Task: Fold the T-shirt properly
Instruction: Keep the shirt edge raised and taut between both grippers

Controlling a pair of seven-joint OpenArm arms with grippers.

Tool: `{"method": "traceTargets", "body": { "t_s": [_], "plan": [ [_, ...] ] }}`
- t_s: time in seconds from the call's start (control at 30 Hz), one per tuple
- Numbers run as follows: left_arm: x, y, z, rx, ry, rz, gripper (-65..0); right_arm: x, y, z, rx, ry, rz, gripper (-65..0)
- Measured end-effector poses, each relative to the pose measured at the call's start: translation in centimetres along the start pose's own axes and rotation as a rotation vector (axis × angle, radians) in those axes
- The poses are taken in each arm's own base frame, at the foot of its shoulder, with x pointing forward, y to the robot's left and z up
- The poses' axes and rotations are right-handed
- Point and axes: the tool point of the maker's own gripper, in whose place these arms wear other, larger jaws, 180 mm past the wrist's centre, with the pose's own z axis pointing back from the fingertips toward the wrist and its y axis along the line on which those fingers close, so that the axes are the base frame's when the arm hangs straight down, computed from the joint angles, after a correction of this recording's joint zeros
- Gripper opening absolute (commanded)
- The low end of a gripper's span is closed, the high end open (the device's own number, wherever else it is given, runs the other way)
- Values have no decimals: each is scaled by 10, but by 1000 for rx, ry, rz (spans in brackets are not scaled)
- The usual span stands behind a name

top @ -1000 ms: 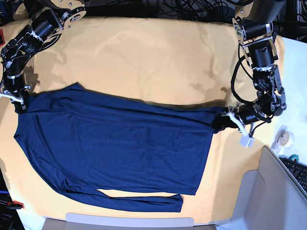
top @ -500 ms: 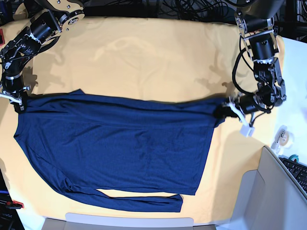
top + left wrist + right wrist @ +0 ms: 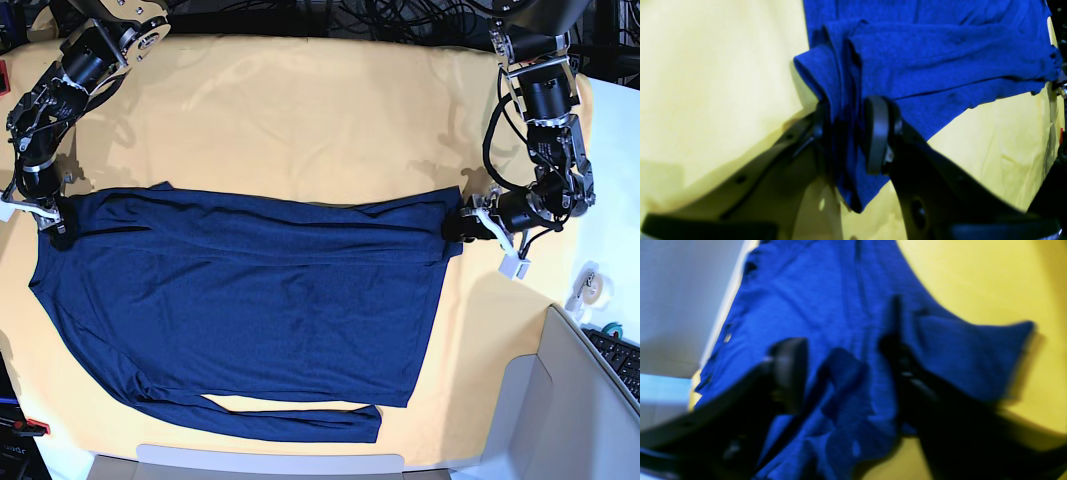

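Base view, navy T-shirt (image 3: 240, 310) spread flat on my yellow cloth (image 3: 300, 120), my left claw (image 3: 462, 228) at three o'clock part open around its corner, my right claw (image 3: 843, 370) at nine o'clock, jaws apart over fabric

Table covered by a yellow-orange cloth (image 3: 300, 110), wrinkled and shadowed across the far half. Directly on it lies the dark navy blue long-sleeved knit T-shirt (image 3: 240, 310), spread flat over the middle and near-left area, body running left to right. One sleeve is folded along the near edge, its cuff ending near centre-right. The far edge is bunched into long creases. Cloth shows bare to the far side and to the right of the shirt. Off the cloth at right, on the white surface, sits a small roll of clear tape (image 3: 588, 287).
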Motion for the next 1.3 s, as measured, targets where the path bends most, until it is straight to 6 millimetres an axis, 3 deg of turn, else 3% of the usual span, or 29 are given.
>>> {"method": "traceTargets", "body": {
  "t_s": [0.37, 0.5, 0.53, 0.77, 0.87, 1.3],
  "plan": [
    [1, 10, 10, 28, 14, -12, -488, 32, 11, 33, -12, -101, 119, -228],
    [-6, 11, 9, 26, 22, -1, -488, 9, -28, 46, -135, -108, -38, -228],
    [-7, 11, 10, 23, 16, 6, -488, 8, -29, 48, -127, -117, -53, -228],
    [-7, 7, 6, 13, 16, 7, -450, 4, -32, 37, -113, -125, -112, -228],
    [-8, 3, 3, 1, 11, 14, -450, 9, -35, 34, -91, -153, -190, -228],
    [-7, 2, 2, -1, 10, 14, -450, 16, -31, 18, -77, -180, -218, -228]
  ]
}}
